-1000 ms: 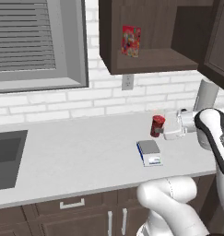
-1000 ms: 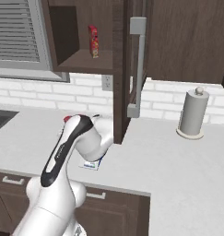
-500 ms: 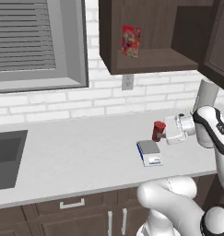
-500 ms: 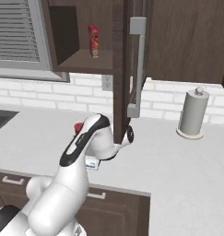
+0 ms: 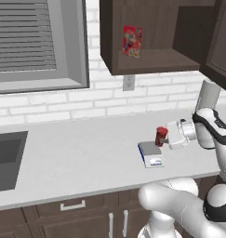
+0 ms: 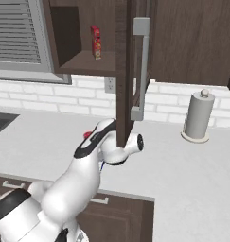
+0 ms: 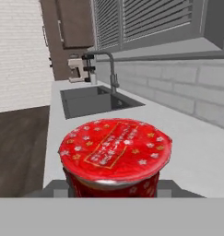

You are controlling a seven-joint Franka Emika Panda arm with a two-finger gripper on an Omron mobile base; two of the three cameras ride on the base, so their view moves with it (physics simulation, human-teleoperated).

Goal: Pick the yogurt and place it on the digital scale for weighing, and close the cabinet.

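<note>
Here the gripper (image 5: 166,138) is closed on the yogurt (image 5: 161,136), holding the cup just above the far edge of the digital scale (image 5: 150,154), apparently clear of it. The carry looks nearly done; next comes lowering it squarely onto the grey platform and letting go. Above and beyond the hand, the cabinet (image 5: 147,35) stands open, a red box (image 5: 132,41) on its shelf.

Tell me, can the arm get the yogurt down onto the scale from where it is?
Probably yes. The tool is shut on the yogurt, which hangs by the scale's far right corner. Nothing stands on the grey platform or between cup and scale.
</note>
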